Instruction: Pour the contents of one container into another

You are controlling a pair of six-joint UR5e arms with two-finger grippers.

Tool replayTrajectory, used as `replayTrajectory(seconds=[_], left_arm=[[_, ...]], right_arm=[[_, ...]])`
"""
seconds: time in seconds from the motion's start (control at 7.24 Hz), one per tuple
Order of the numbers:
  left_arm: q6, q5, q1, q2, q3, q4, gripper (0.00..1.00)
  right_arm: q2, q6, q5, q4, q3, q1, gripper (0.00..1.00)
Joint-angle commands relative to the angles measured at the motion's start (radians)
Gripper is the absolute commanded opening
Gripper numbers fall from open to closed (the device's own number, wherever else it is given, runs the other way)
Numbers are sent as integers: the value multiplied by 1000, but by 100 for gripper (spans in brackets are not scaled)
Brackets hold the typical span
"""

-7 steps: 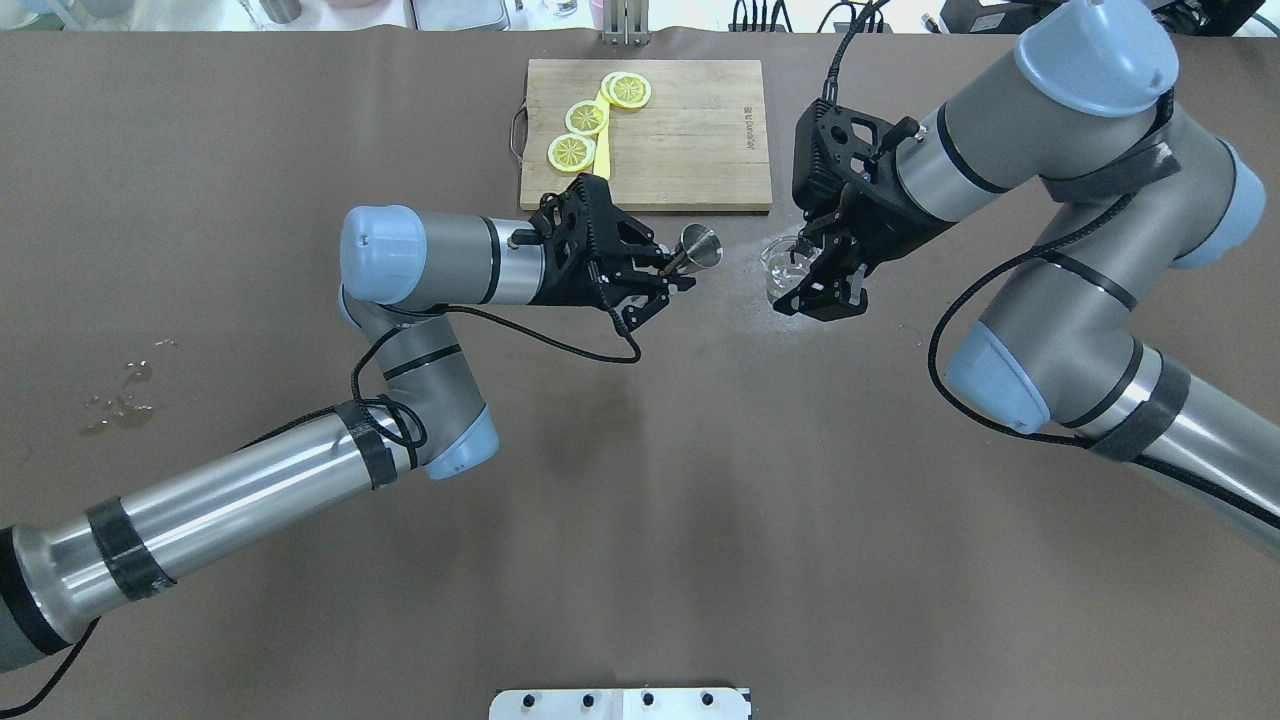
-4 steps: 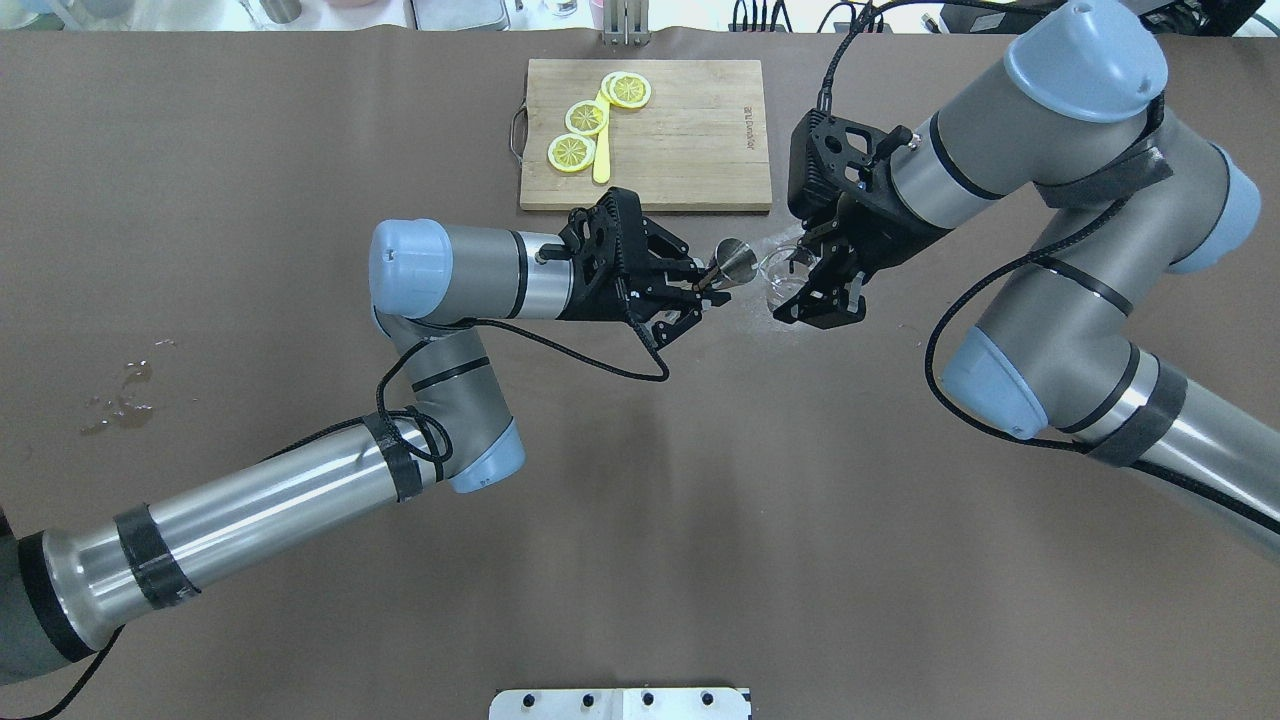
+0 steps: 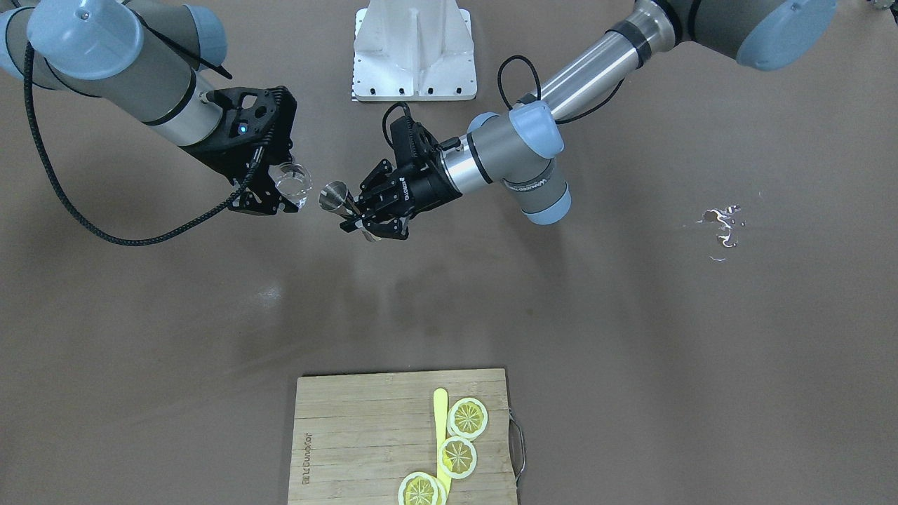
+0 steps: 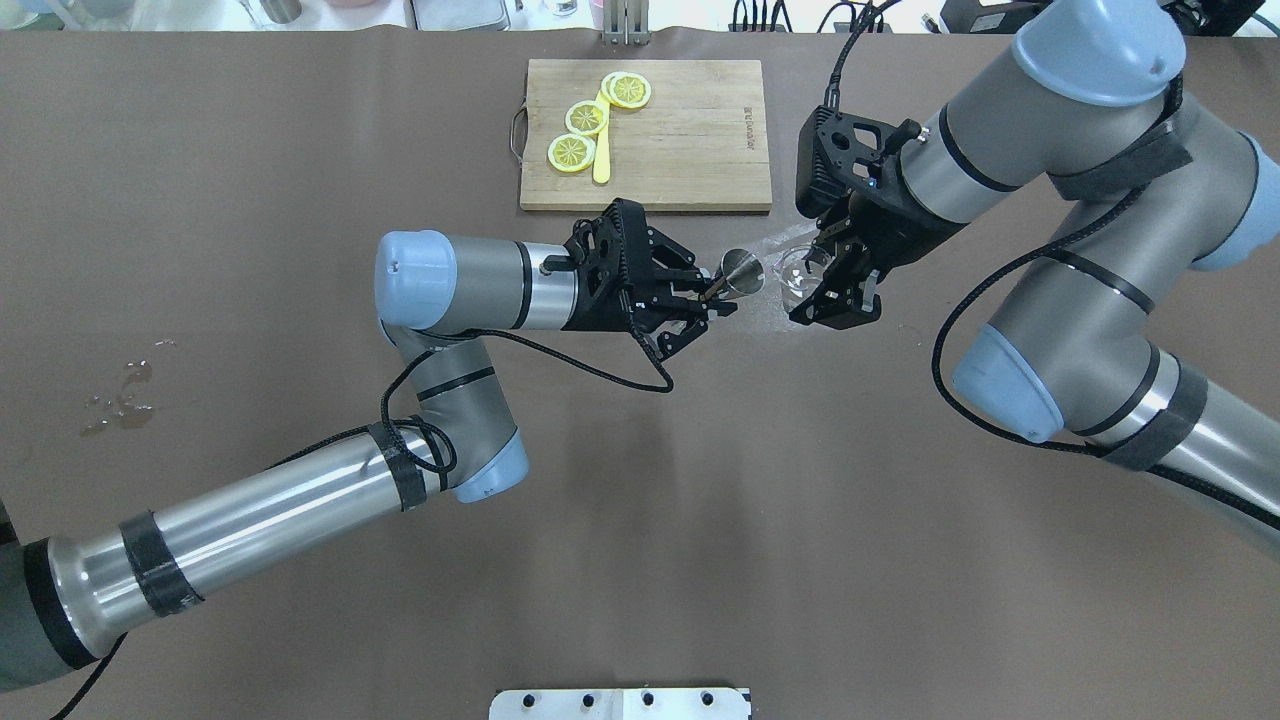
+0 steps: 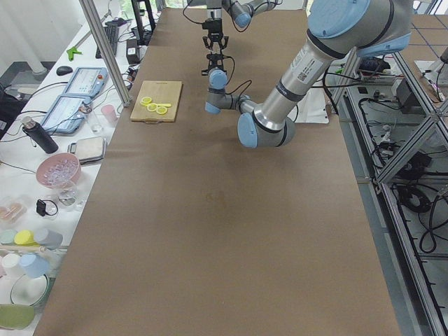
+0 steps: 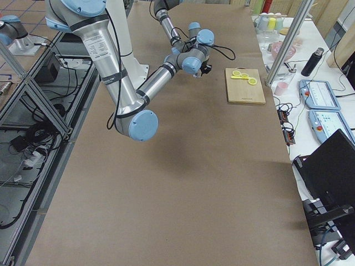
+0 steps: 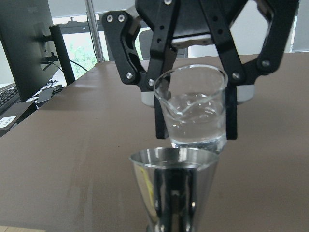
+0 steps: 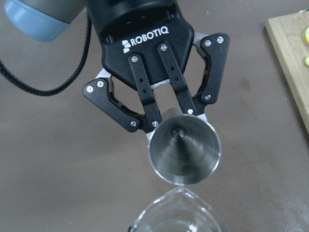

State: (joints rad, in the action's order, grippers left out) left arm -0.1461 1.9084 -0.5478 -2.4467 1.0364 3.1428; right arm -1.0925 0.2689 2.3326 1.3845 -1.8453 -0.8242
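I see the left gripper (image 4: 712, 292) clenched on the waist of the jigger (image 4: 742, 272), holding it off the table (image 4: 640, 500). The jigger leans, its open mouth facing up, the glass (image 4: 797, 268) just beside it; I cannot tell if the rims touch. The right wrist view shows the jigger's bare inner cone. The right gripper (image 4: 812, 285) grasps the glass, one finger on each side. The glass is upright and partly full of clear liquid. Behind them sits a board (image 4: 690, 140) with lemon slices (image 4: 586, 117). A puddle (image 4: 120, 395) lies far left.
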Motion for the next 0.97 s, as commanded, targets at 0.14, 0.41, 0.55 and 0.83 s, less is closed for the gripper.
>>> replayTrajectory(seconds=[0.14, 0.41, 0.55, 0.83], left_arm=[[-1, -5, 3, 3, -1, 5, 0], [-1, -5, 3, 5, -1, 6, 0], [-1, -5, 3, 6, -1, 9, 0], [-1, -5, 3, 6, -1, 13, 0]], right_arm=[[8, 112, -6, 161, -63, 5, 0], [9, 194, -36, 340, -166, 11, 0], [8, 205, -53, 347, -169, 16, 0], [13, 237, -67, 350, -137, 16, 0]])
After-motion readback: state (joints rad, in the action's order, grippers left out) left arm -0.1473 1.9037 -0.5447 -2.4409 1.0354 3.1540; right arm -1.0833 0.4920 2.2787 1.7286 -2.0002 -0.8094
